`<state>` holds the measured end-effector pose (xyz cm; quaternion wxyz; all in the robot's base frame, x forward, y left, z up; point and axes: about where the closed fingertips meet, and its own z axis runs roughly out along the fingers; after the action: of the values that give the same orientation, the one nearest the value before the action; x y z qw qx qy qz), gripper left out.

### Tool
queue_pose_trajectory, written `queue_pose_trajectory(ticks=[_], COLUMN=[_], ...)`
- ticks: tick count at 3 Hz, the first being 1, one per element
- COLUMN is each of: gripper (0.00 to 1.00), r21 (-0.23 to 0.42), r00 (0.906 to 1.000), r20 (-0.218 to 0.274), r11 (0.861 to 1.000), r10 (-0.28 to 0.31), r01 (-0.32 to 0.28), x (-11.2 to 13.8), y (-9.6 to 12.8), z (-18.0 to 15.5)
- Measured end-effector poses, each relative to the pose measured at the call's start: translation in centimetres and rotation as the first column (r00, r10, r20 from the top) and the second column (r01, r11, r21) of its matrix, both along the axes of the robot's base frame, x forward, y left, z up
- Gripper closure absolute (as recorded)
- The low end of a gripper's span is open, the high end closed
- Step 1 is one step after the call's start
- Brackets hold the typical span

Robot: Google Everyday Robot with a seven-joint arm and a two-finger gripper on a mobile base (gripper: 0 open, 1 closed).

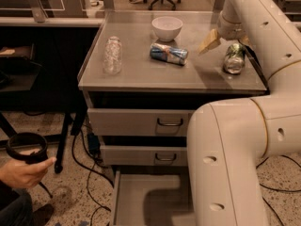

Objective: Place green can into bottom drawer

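Aluminium's light, slick and dents easily, so we'd pinch the green can (233, 56) gently across its middle. It sits at the right of the cabinet top (141, 69), gripper (229, 45) right over it, jaws spread apart; bottom drawer (141, 197) open below.

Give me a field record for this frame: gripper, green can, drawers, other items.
gripper: open, at the right rear of the cabinet top, just above the green can
green can: on the cabinet top, right side, not in a drawer
bottom drawer: pulled out, visible floor bare, right part hidden by the arm
upper drawers: both shut
other items: clear bottle at left, blue-and-silver can lying in the middle, white bowl at rear
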<state>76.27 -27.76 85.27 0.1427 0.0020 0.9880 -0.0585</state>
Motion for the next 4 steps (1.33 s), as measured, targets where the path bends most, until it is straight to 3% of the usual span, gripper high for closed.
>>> queue_pose_trajectory(ticks=[1, 2, 3, 4], gripper=[0.0, 0.0, 0.18, 0.42], r21=[-0.051, -0.056, -0.055, -0.055], r00=[0.9996, 0.999, 0.9992, 0.9992], r20=[-0.004, -0.019, -0.013, -0.013], r11=[0.998, 0.998, 0.998, 0.998], r10=[-0.027, -0.041, -0.039, -0.039], r01=[0.027, 0.04, 0.038, 0.038], x=[0.6, 0.3, 0.6, 0.6], y=[-2.8, -5.3, -5.2, -5.2], z=[-2.0, -3.8, -4.0, -4.0])
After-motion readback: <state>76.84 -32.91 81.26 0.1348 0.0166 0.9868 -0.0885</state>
